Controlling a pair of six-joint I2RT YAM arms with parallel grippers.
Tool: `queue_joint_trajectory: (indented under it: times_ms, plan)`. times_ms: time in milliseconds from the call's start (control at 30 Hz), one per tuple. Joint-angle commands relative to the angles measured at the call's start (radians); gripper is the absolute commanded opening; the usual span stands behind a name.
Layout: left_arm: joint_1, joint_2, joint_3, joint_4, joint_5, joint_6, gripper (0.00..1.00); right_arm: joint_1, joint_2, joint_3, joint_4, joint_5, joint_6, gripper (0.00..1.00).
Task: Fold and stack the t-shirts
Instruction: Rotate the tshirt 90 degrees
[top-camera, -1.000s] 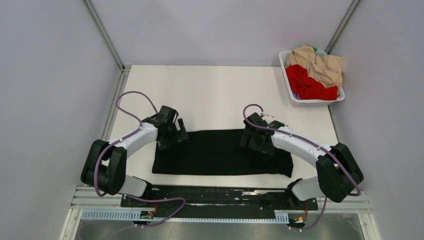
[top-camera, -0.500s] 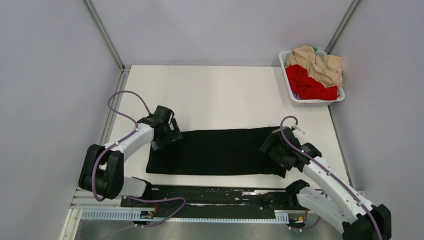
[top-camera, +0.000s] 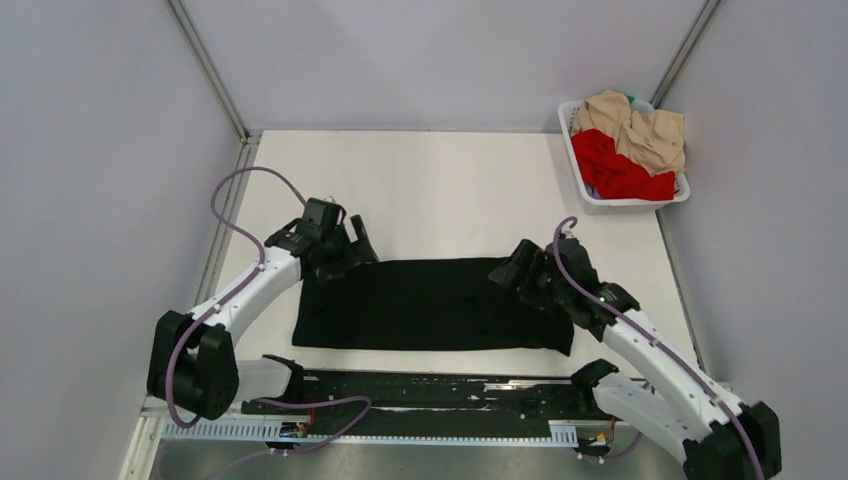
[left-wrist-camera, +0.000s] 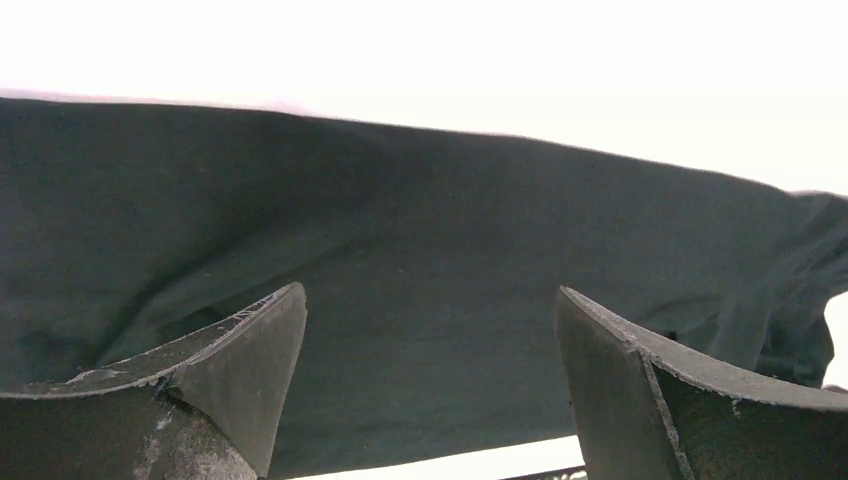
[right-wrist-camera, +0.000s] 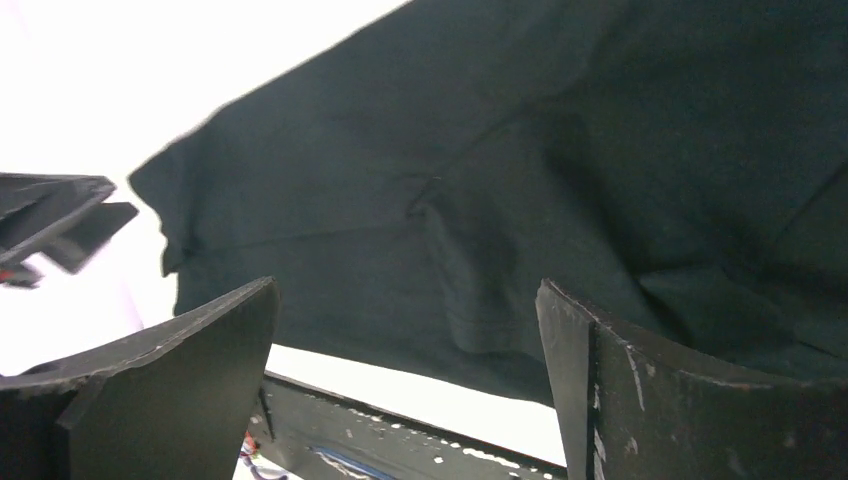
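On the table (top-camera: 430, 180), the black t-shirt (top-camera: 430, 303) is soft and limp; pinch its far corners with your left gripper (top-camera: 355, 250) and right gripper (top-camera: 508, 268), both spread empty.

White desk (top-camera: 430, 180), seen from above: black t-shirt (top-camera: 430, 305) lies flat across near half as a long band, L-to-R, its right end slightly rumpled; white plastic basket (top-camera: 628, 204) sits at far-right corner, well apart from shirt.

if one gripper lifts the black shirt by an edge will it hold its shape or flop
Probably flops: the black shirt lies limp and flat on the table, with soft creases in the right wrist view. Likely light for its size, being thin cloth. Pushed, it would probably bunch rather than slide whole.
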Motion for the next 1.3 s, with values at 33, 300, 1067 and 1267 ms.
queue_joint_trajectory:
  times_ms: [33, 300, 1067, 1267]
  plan:
    - [-0.024, 0.099, -0.026, 0.032, 0.086, 0.042, 1.0, 0.0, 0.243, -0.036, 0.12, -0.033, 0.031, 1.0]
    - [-0.024, 0.139, -0.082, -0.029, -0.091, 0.022, 1.0, -0.003, 0.386, -0.087, 0.031, 0.147, 0.166, 1.0]
    - [-0.256, 0.116, -0.22, 0.213, 0.185, -0.059, 1.0, -0.228, 1.345, 0.819, 0.413, -0.049, -0.139, 1.0]
    - [-0.407, 0.179, -0.177, 0.284, 0.198, -0.064, 1.0, -0.196, 1.708, 1.336, 0.294, -0.18, -0.173, 1.0]
